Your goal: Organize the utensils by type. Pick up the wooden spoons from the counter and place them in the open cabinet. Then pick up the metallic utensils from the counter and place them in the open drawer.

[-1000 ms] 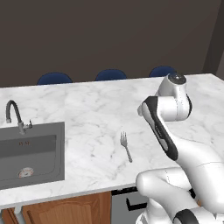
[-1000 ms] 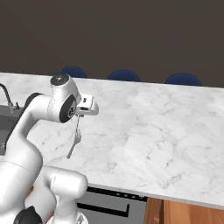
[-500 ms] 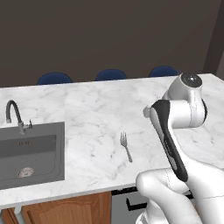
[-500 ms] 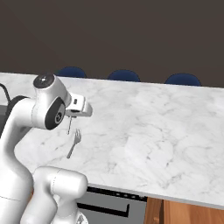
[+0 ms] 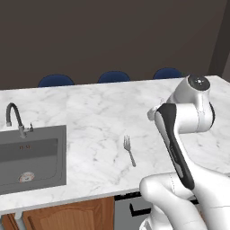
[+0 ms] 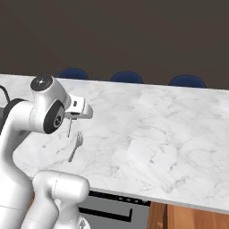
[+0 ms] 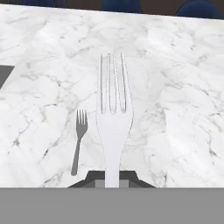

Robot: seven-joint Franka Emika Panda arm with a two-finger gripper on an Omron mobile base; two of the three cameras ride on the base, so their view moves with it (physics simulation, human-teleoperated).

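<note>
So here's where I'm at: my gripper [image 7: 113,179] is clenched on a fork [image 7: 113,118], pinched high on the handle with the tines sticking straight out ahead of me. From the right base view it hangs off my hand, lifted clear above the counter [image 7: 183,87]

A second fork [image 7: 78,144] lies flat on the marble just below and beside the one I'm carrying, the two well apart in height and not touching. It sits by itself between the sink [image 5: 31,152] and my arm

Progress-wise, my guess is I'm into the metal half of the job. All that's lying on this stretch of marble is grey metal, so the wooden spoons are probably sorted, though I can't confirm that from here. What's left as I see it: get this fork over to the drawer and drop it in, then come back for the second fork and do the same
</note>
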